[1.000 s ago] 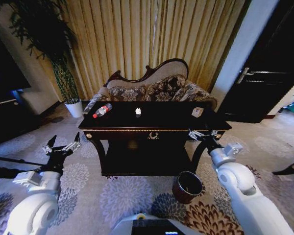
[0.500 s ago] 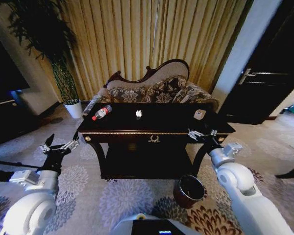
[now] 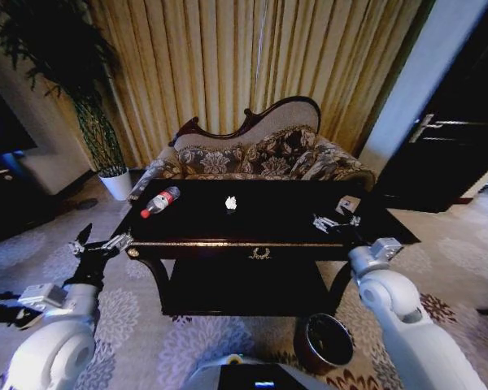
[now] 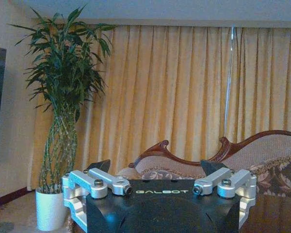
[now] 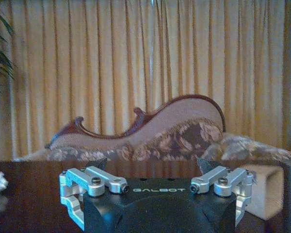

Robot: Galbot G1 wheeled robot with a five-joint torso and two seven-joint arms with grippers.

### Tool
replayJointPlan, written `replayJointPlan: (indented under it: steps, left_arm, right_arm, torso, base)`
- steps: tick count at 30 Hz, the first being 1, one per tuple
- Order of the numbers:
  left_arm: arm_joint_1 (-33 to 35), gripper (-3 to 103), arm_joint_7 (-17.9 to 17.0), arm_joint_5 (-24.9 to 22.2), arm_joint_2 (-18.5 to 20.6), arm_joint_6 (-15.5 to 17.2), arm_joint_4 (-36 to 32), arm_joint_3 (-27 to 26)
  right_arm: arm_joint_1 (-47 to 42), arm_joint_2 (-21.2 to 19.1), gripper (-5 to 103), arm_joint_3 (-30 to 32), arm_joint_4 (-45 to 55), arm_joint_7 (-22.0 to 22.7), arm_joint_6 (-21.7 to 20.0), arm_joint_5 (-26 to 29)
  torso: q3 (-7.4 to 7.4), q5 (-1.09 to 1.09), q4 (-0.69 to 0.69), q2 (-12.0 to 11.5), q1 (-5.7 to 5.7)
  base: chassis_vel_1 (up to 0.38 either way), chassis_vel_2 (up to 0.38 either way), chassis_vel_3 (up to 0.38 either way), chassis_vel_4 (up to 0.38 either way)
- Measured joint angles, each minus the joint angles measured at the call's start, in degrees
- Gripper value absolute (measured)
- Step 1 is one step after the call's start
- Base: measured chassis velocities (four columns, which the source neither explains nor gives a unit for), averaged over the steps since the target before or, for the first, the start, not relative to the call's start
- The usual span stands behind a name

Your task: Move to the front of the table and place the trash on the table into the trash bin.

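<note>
the whole head view has shifted since 1 second ago: the table now sits closer and lower in view, so the robot has driven nearer rather than anything on it moving. the bottle, white scrap and pale packet lie on top, untouched. the trash bin stands by the right front leg. the left gripper hovers spread off the left corner; the right gripper, also spread and empty, now reaches over the tabletop near the packet, so picking looks close.
</note>
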Motion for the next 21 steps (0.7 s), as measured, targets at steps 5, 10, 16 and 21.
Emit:
replayJointPlan:
  steps: [5, 10, 16, 21]
  left_arm:
    - [-0.08, 100, 0.05, 0.01, -0.59, -0.04, -0.3, 0.1]
    - [0.12, 100, 0.06, 0.02, -0.98, -0.06, -0.92, 0.1]
    - [0.61, 100, 1.0, 0.07, -1.8, -0.13, -1.88, 0.43]
    - [0.68, 100, 0.98, 0.38, -2.34, -0.15, -2.22, 1.03]
  right_arm:
    - [3.33, -1.72, 100, -1.52, -5.78, 1.64, -0.23, 0.29]
    - [6.72, -3.87, 100, -2.06, -11.19, 2.56, -1.19, 1.63]
    - [10.43, -7.83, 100, -1.56, -18.24, 3.03, -2.34, 5.82]
    - [11.5, -9.45, 100, -1.21, -20.15, 3.04, -2.61, 7.54]
  torso:
    - [-0.04, 0.0, 0.01, 0.05, -0.08]
    - [-0.02, 0.01, 0.02, 0.04, -0.06]
    - [-0.01, 0.0, 0.01, 0.02, -0.03]
    - [-0.02, 0.0, 0.0, 0.02, -0.04]
  base:
    - [0.0, 0.0, 0.0, 0.0]
    - [0.0, 0.0, 0.0, 0.0]
    - [0.0, 0.0, 0.0, 0.0]
    - [0.0, 0.0, 0.0, 0.0]
